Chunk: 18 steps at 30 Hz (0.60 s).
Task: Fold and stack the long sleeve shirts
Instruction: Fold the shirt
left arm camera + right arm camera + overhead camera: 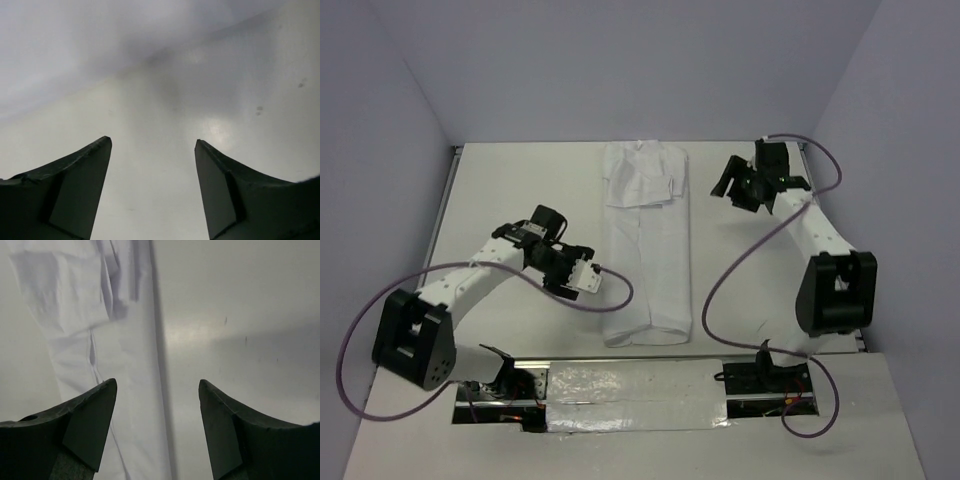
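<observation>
The long sleeve shirt (pixel 645 250) lies flat in the middle of the white table, folded into a narrow strip running from far to near, its collar at the far end. My left gripper (pixel 587 279) hovers just left of the strip's near half. It is open, and the left wrist view shows only bare tabletop between the jaws of the left gripper (pixel 152 140). My right gripper (pixel 728 188) sits right of the shirt's far end, open and empty. In the right wrist view, the right gripper (pixel 157 381) straddles the right edge of the shirt (pixel 100 340).
Purple cables (pixel 610 300) loop from both arms over the table. A metal rail with a shiny plate (pixel 630 385) runs along the near edge between the arm bases. Pale walls enclose the table at the left, back and right.
</observation>
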{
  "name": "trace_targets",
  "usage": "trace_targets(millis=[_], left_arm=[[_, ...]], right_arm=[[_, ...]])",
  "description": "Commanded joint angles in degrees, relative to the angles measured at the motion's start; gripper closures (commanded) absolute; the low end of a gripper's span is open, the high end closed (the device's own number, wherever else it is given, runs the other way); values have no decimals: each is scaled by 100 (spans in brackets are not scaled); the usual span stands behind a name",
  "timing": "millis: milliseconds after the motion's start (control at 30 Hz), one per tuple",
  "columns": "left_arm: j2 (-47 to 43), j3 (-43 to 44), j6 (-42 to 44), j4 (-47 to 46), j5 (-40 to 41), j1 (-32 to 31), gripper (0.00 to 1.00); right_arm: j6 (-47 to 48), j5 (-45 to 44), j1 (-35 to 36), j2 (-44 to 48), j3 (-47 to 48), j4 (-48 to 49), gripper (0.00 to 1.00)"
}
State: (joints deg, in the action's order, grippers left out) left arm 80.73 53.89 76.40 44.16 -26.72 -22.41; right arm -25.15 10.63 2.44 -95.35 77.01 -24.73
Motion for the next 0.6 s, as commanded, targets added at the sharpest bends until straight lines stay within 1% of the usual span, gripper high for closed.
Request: trace_targets(millis=[0,33,67,133,233,333,400,433,567], left_arm=[[-1081,-630,2197,-467,-744,-139,18],[-1268,-860,2456,-470,-747,-219,16],[-1401,-1245,2676,-792,-869,-315,15],[-1594,-1547,2993,-1075,-879,-648,13],[-1482,-1846,3091,-1375,-782,-1045,13],[-1358,-1934,2943,-1524,-791,-1353,13],[-1384,-2101,2942,-1778,-773,-1528,13],[-1402,-2189,2925,-1910,-765,-1590,13],[-1489,-2567,2907,-2236,-685,-1853,13]], right_arm=[[-7,-133,239,1111,-1552,-58,26],[-69,-71,266,1115,-1819,-76,27],[-122,-1,362,1498,-2074,-137,27],[-262,-26,537,2043,-2731,-207,29],[-403,-202,1082,2511,-3418,-400,29],[-719,-1,1538,3099,-4007,-375,30],[-974,114,1907,3294,-4412,-156,30],[-1044,123,1979,3312,-4519,-94,30],[-1220,194,2384,3207,-4739,91,31]])
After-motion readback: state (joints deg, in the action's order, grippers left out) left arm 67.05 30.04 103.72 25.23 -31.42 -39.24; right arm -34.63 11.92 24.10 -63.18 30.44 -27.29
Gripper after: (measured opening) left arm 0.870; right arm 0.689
